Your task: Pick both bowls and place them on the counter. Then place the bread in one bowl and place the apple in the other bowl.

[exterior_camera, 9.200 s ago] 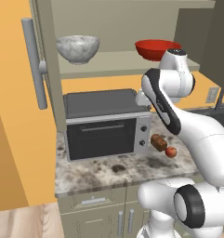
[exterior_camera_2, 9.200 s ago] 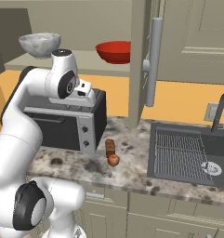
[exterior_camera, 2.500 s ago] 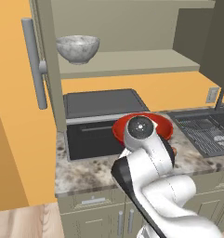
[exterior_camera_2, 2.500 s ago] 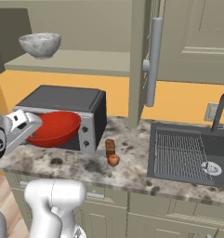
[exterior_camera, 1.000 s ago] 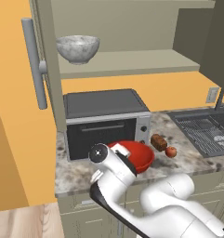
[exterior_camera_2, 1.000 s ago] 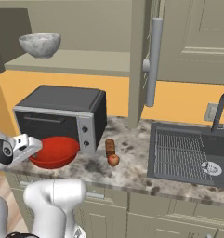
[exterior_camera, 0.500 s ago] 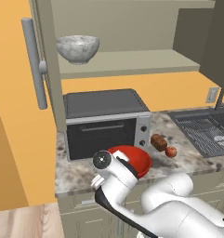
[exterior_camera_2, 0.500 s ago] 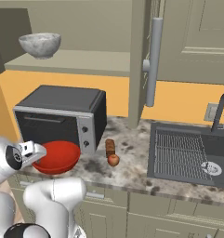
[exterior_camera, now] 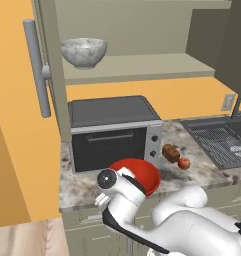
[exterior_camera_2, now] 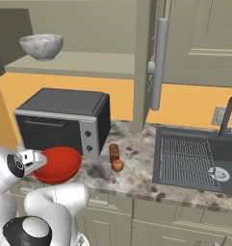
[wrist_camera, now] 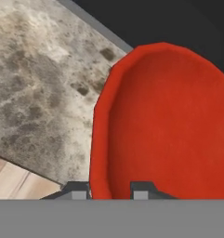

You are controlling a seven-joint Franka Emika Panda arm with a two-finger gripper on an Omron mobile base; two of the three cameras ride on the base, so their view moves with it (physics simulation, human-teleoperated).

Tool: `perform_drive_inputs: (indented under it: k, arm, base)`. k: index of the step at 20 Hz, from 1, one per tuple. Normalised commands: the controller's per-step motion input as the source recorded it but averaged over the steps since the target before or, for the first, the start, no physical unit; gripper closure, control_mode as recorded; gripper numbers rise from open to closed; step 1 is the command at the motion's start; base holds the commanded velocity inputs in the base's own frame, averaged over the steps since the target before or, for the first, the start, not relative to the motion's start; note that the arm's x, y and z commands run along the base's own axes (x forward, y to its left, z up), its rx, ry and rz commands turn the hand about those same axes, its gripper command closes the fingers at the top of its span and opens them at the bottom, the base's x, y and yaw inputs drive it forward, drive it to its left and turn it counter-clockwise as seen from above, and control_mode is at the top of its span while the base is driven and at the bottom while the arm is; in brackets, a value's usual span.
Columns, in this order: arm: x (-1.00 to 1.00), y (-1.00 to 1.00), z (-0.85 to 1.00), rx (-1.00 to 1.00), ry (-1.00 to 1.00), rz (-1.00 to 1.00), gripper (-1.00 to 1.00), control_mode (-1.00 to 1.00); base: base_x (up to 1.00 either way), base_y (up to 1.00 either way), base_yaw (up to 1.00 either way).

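Flat, even light fills this rendered kitchen, with no single lamp to trace. The open cupboard above the toaster oven (exterior_camera: 112,131) sits in soft grey shade. A faint dark shadow rings the red bowl (exterior_camera: 142,175) in my gripper. The hand view is coarse and blurry, its stone speckle smeared. No glare anywhere.

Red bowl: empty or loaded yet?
Empty. The red bowl's inside is bare; bread and apple lie on the counter.

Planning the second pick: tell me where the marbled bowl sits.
The marbled bowl stands on the open cabinet shelf, at its left end, above the toaster oven.
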Motion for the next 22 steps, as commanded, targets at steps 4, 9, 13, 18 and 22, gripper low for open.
perform_drive_inputs:
  k: [4,9,13,18,22]
  arm:
    - [0.0,0.01,-0.02,0.0,0.0,0.0,-1.0,-1.0]
    - [0.0,0.0,0.0,0.0,0.0,0.0,-1.0,-1.0]
    - [-0.09,0.0,0.36,0.0,0.0,-0.01,-1.0,-1.0]
    - [-0.25,-0.02,0.75,0.0,0.0,-0.02,-1.0,-1.0]
    - [-0.18,-0.38,0.56,0.01,0.0,0.0,-1.0,-1.0]
  base:
    - [0.0,0.0,0.0]
    - [0.0,0.0,0.0]
    - [0.0,0.0,0.0]
    - [0.0,0.0,0.0]
    - [0.0,0.0,0.0]
